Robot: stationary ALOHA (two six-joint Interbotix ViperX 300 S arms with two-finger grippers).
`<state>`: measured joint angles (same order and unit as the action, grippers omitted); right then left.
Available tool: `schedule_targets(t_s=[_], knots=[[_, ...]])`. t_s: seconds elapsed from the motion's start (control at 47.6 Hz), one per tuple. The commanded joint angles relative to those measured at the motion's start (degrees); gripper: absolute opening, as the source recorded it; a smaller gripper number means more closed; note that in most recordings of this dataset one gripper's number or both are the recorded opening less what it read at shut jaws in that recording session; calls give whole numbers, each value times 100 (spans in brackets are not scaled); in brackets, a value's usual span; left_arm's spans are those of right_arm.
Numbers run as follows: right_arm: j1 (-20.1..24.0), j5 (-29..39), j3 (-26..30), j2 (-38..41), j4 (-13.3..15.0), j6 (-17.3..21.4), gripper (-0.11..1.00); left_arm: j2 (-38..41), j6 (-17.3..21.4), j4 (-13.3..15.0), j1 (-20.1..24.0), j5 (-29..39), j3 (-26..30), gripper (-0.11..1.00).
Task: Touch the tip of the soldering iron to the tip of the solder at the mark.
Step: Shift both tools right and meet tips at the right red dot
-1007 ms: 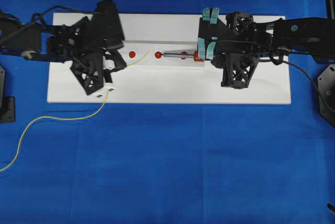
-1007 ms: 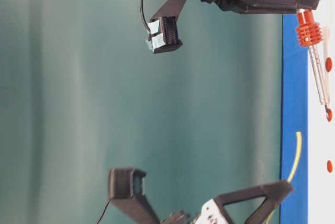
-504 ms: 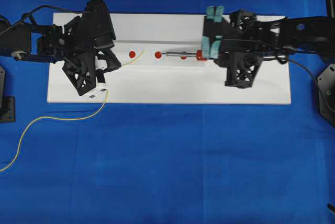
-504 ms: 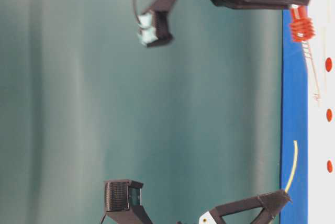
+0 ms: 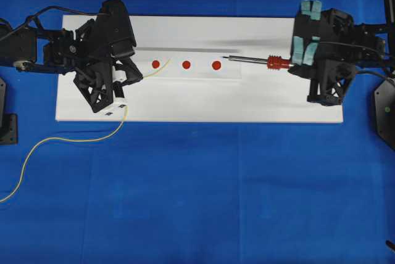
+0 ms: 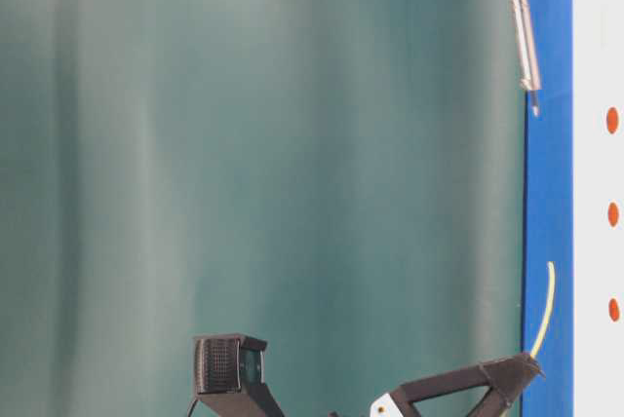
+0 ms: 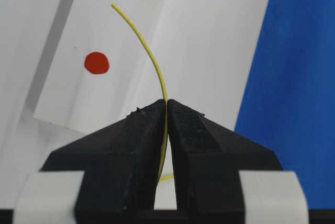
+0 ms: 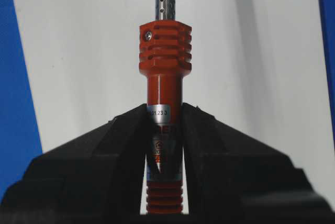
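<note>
Solder point(image 7: 153, 62) sits clamped in the left pincer point(image 7: 166, 110); the right pincer point(image 8: 165, 124), far right, clamps the iron point(image 5: 265, 61).

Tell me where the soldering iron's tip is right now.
In the overhead view the soldering iron, held by the right gripper, points left, its tip just right of the rightmost red dot on the white board.

On the board point(image 5: 197, 100), my left gripper point(image 7: 166, 110) pinches the solder point(image 7: 152, 59) left of three marks point(image 5: 186, 65); my right gripper point(image 8: 163, 116) holds the soldering iron point(image 5: 256, 61) to their right
</note>
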<state>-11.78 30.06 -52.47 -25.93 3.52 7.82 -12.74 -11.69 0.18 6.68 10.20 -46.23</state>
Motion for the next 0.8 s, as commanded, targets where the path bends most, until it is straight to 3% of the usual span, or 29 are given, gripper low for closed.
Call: schedule_targets(t_s=[0.0, 0.252, 0.776], knots=[[-9, -35, 35, -70, 35, 9, 6, -79, -9, -18, 0, -44, 70, 3], [-9, -53, 97, 141, 62, 9, 6, 88, -18, -18, -18, -70, 264, 3], [-9, -105, 44, 141, 70, 9, 6, 1529, 44, -18, -149, -132, 1652, 3]])
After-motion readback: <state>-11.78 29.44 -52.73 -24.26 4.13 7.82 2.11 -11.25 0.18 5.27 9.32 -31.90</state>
